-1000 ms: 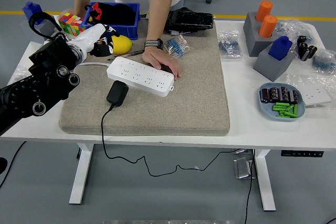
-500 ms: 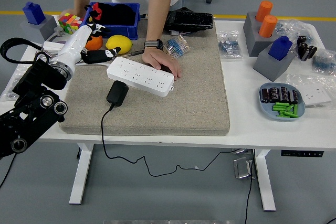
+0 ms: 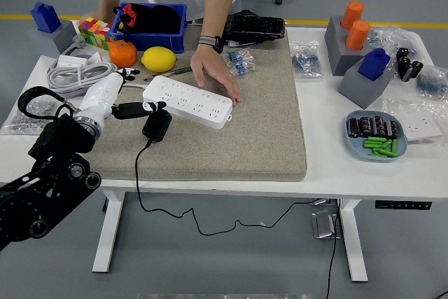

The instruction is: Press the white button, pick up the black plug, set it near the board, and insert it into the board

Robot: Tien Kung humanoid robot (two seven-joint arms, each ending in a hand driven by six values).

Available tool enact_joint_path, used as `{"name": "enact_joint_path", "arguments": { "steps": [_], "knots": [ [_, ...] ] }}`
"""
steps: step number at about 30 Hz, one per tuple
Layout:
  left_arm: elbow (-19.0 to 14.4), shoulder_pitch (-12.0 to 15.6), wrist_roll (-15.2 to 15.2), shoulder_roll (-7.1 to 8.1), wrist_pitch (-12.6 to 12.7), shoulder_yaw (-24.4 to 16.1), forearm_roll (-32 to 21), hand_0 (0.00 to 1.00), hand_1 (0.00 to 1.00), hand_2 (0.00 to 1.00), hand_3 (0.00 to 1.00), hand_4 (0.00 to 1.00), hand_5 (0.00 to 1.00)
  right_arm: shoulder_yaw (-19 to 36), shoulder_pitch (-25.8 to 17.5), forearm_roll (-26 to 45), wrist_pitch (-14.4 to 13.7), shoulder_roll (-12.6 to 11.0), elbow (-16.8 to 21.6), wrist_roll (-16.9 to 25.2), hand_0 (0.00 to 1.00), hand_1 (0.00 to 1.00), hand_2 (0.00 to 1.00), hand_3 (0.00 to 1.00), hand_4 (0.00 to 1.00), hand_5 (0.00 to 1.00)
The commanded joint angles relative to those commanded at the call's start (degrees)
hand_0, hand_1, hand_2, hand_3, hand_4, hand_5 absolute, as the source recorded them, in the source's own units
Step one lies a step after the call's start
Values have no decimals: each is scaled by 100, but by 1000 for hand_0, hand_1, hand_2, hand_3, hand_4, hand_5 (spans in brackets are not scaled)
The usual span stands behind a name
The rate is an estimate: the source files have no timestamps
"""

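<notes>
Now the left hand [image 3: 136, 109] reaches over the grey mat [image 3: 231, 138], black fingers [image 3: 155, 106] stretched toward the black plug [image 3: 157, 124]; they look loosely extended, gripping nothing, though contact with the plug is hard to judge. Plug lies flat on the mat just beside the near-left end of the white power strip [image 3: 187, 101], cord trailing off the table's front edge. A person's hand [image 3: 215, 75] rests on the strip's far side.

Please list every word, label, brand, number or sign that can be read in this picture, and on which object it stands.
None can be read.
White power strip: only socket holes, no legible print.
Black plug: no marking visible.
Small bags: contents too small to tell any print.
</notes>
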Motion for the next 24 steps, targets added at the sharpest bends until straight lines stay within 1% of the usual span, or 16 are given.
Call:
{"name": "enact_joint_path", "arguments": {
  "steps": [1, 4, 6, 7, 11, 12, 13, 17, 18, 19, 21, 24],
  "knots": [
    [20, 19, 136, -38, 38, 48, 134, 883, 902, 896, 930, 998, 534, -11, 2, 3, -1, -2, 3, 1, 763, 636, 638, 616, 707, 402],
    [80, 46, 478, -135, 143, 158, 467, 883, 902, 896, 930, 998, 534, -30, 9, 4, 1, 2, 7, 0, 763, 636, 638, 616, 707, 402],
    [126, 48, 635, -200, 191, 229, 606, 883, 902, 896, 930, 998, 534, -41, 9, 6, 2, 6, 10, 1, 763, 636, 638, 616, 707, 402],
    [141, 49, 635, -226, 205, 257, 614, 840, 852, 844, 921, 998, 547, -48, 9, 4, 2, 6, 8, -1, 763, 635, 638, 616, 707, 402],
    [203, 86, 635, -357, 261, 319, 689, 840, 852, 844, 921, 998, 547, -59, 15, 5, -1, 4, 5, 1, 763, 635, 638, 616, 707, 402],
    [234, 96, 635, -405, 277, 309, 720, 840, 852, 844, 921, 998, 547, -66, 13, 5, -2, 3, 6, 1, 763, 635, 638, 616, 707, 402],
    [272, 102, 635, -468, 292, 295, 723, 822, 834, 812, 911, 998, 558, -79, 11, 6, -2, -1, 5, 1, 763, 635, 638, 616, 707, 402],
    [390, 70, 635, -663, 343, 362, 800, 822, 834, 812, 911, 998, 558, -111, 12, 10, -5, -9, 1, 0, 763, 635, 638, 616, 707, 402],
    [450, 54, 635, -715, 365, 386, 852, 822, 834, 812, 911, 998, 558, -121, 15, 11, -3, -9, 2, 0, 763, 635, 638, 616, 707, 402],
    [498, 43, 635, -752, 378, 398, 892, 810, 807, 746, 897, 998, 559, -128, 18, 12, -2, -8, 4, -1, 763, 635, 638, 616, 707, 402],
    [694, 1, 635, -860, 397, 412, 976, 810, 807, 746, 897, 998, 559, -144, 22, 20, -1, -6, 21, 0, 763, 635, 638, 616, 707, 402],
    [898, -60, 635, -938, 351, 443, 1203, 810, 807, 746, 897, 998, 559, -161, 13, 26, 0, -12, 33, 1, 763, 635, 638, 616, 707, 402]
  ]
}}
